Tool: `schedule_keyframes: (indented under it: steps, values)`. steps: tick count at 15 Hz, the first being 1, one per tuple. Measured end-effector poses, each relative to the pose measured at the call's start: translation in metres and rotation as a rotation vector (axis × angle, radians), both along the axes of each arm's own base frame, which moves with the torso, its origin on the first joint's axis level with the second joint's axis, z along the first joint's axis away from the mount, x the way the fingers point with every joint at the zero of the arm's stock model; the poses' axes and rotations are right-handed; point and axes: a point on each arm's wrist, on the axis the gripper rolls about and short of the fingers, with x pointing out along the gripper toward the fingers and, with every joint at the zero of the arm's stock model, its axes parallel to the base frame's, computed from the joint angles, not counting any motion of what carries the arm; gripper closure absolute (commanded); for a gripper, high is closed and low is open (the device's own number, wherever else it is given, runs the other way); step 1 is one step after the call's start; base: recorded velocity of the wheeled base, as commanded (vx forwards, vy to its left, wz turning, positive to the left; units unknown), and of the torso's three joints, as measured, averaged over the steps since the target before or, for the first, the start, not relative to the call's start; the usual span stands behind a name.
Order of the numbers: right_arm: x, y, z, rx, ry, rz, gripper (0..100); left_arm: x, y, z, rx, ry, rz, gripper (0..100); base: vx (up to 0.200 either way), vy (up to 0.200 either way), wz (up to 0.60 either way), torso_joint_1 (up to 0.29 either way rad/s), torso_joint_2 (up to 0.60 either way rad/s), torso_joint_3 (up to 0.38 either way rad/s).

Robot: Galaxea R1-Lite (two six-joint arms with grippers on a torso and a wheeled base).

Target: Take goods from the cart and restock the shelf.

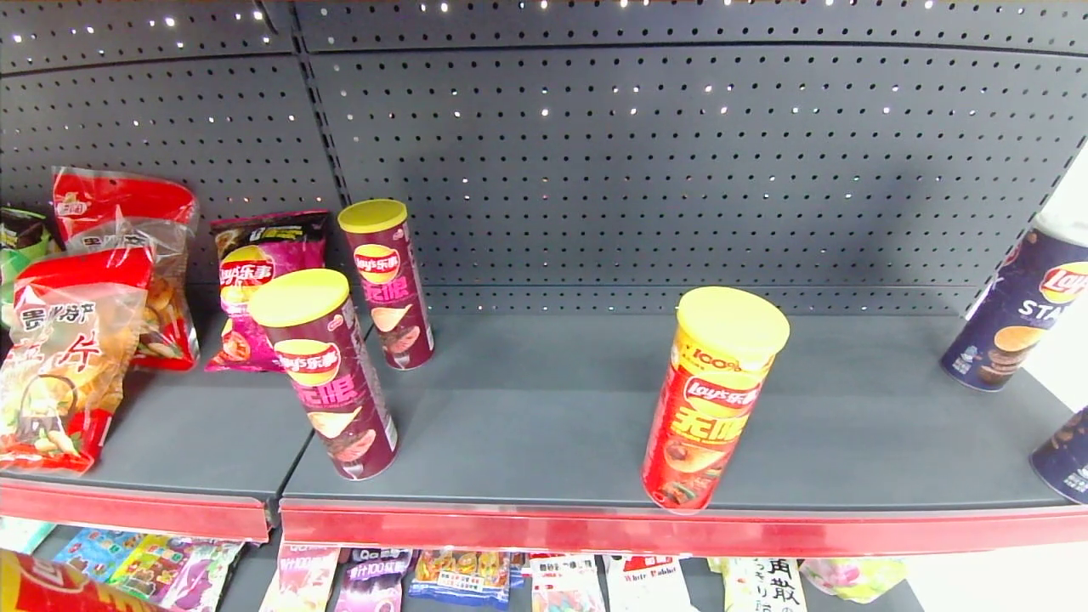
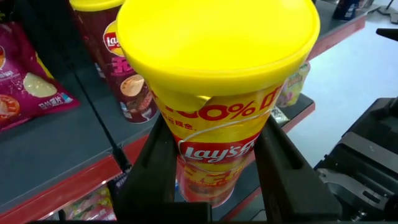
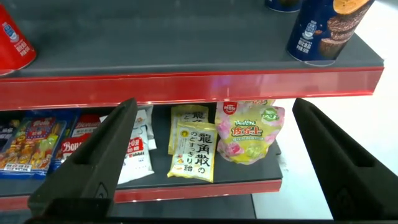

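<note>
left gripper (image 2: 217, 171) clamped on yellow-lidded chip can (image 2: 217, 56), upright before shelf's (image 1: 552, 416) red front edge | right gripper (image 3: 211, 155) fingers wide apart | second red can (image 1: 714, 399) upright at front edge, lid on

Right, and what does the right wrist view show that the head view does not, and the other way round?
Only the right wrist view: the right gripper, jaws wide open, facing the lower shelf, whose red front edge shows. Only the head view: two maroon cylindrical cans with yellow lids, a magenta crisp bag, red and clear snack bags, the grey perforated back panel. Both: the grey upper shelf with its red front edge, the red and yellow cylindrical can, a dark blue cylindrical can near the shelf's right end.
</note>
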Motion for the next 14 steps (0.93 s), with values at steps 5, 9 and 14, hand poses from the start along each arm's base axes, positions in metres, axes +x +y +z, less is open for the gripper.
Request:
schedule_keyframes:
  steps: [5,9,14]
  values:
    - [0.0001,-0.0001,0.0,0.0,0.002,0.008,0,-0.0001,0.0,0.0003,-0.001,-0.001,0.0,100,0.0,0.0,-0.48,0.001,0.0,-0.001]
    - [0.0001,-0.0001,0.0001,0.0,0.001,0.009,0,-0.0001,0.0,0.0006,-0.002,-0.001,-0.001,100,0.0,0.0,0.0,0.0,0.0,0.0]
    - [0.0,-0.0001,0.0,0.001,0.001,0.008,0,0.0011,-0.0002,0.0019,-0.002,0.001,0.0,100,0.0,0.0,0.0,0.0,0.0,0.0]
